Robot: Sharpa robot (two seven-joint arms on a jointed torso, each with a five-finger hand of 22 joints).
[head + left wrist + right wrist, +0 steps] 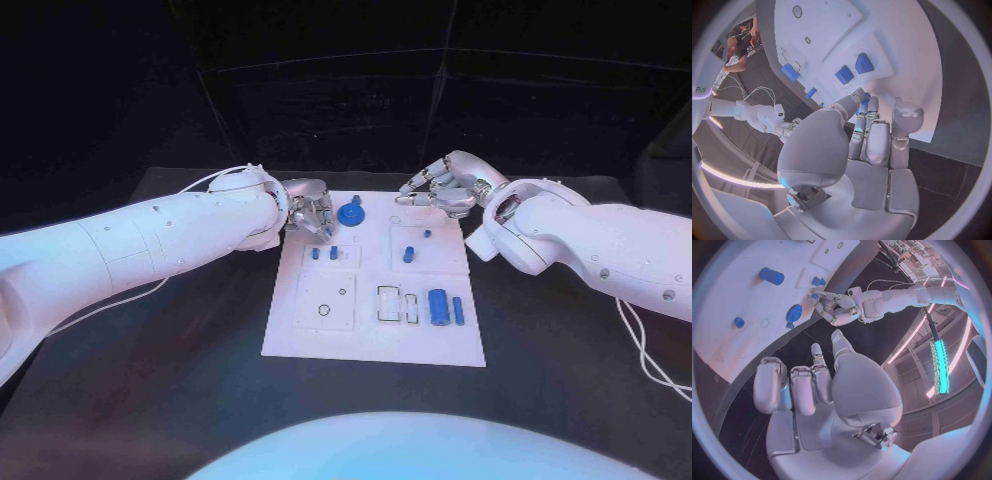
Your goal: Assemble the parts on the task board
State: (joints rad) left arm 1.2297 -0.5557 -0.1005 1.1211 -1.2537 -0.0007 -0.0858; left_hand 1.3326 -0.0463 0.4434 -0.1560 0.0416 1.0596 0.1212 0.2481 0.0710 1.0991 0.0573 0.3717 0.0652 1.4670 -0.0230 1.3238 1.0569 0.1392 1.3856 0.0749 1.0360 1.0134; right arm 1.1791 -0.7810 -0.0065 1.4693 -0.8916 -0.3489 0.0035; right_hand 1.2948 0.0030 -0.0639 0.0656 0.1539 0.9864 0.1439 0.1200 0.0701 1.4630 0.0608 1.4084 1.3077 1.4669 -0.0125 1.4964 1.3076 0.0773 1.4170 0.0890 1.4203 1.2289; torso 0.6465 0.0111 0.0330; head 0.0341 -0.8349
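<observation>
A black table [173, 390] — dark cloth-like top — with a white cable [652, 360] trailing along its right side

left hand [306, 216] fingertips' contact unclear, board holes [330, 300] tiny

Parts [437, 305] on task board [375, 345] — mid-table [173, 400]

A robot lab: black-draped table [173, 400], light strips [942, 365] overhead.
</observation>
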